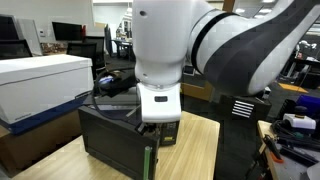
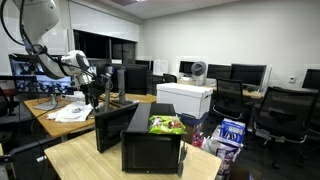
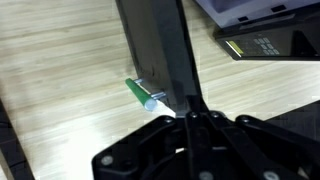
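My gripper (image 3: 185,112) is at the top edge of a thin black upright panel (image 3: 155,45), and its fingers look closed beside that edge. In an exterior view the gripper (image 2: 97,100) hangs over the black panel (image 2: 110,127), which stands beside a black box (image 2: 150,150) on the wooden table. In the exterior view filled by the arm, the gripper (image 1: 152,128) sits at the black box's (image 1: 112,138) near corner. A green handle (image 3: 140,93) with a pale end is fixed to the panel.
A green snack bag (image 2: 165,125) lies on the black box. A white box (image 2: 185,97) (image 1: 40,85) stands behind. Papers (image 2: 72,113) lie on the desk under the arm. A black device (image 3: 265,45) is at the wrist view's upper right. Office chairs and monitors ring the table.
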`<action>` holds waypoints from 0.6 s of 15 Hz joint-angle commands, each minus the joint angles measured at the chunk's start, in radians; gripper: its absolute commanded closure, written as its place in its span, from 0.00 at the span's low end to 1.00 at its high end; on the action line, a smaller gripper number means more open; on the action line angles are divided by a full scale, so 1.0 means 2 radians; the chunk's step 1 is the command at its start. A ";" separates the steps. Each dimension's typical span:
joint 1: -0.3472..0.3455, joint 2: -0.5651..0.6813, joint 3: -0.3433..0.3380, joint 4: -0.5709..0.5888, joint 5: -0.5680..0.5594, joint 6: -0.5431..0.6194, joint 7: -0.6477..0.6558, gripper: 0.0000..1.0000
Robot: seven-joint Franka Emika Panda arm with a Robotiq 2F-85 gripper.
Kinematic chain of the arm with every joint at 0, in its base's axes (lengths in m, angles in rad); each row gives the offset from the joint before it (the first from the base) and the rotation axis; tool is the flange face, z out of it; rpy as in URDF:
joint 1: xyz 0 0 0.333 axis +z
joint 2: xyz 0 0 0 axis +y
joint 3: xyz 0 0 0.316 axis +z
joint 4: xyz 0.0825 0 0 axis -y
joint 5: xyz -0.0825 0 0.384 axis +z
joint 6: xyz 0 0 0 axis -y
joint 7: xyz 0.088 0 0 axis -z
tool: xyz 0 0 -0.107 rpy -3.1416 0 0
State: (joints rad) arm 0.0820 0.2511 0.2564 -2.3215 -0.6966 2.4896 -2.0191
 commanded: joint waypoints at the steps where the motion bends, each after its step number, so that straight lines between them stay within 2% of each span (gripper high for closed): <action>1: -0.008 -0.024 0.007 -0.042 0.049 0.064 -0.109 1.00; 2: -0.009 -0.022 0.009 -0.046 0.066 0.078 -0.144 1.00; 3: 0.000 -0.022 0.000 -0.044 0.059 0.080 -0.132 1.00; 4: 0.017 -0.032 -0.020 -0.042 0.028 0.076 -0.071 1.00; 6: 0.020 -0.042 -0.025 -0.028 0.051 0.041 -0.051 1.00; 7: 0.016 -0.051 -0.031 -0.021 0.065 0.039 -0.034 1.00; 9: 0.015 -0.050 -0.048 -0.007 0.054 0.055 0.009 1.00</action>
State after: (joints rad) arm 0.1057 0.1872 0.2001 -2.3492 -0.5956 2.5911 -2.0913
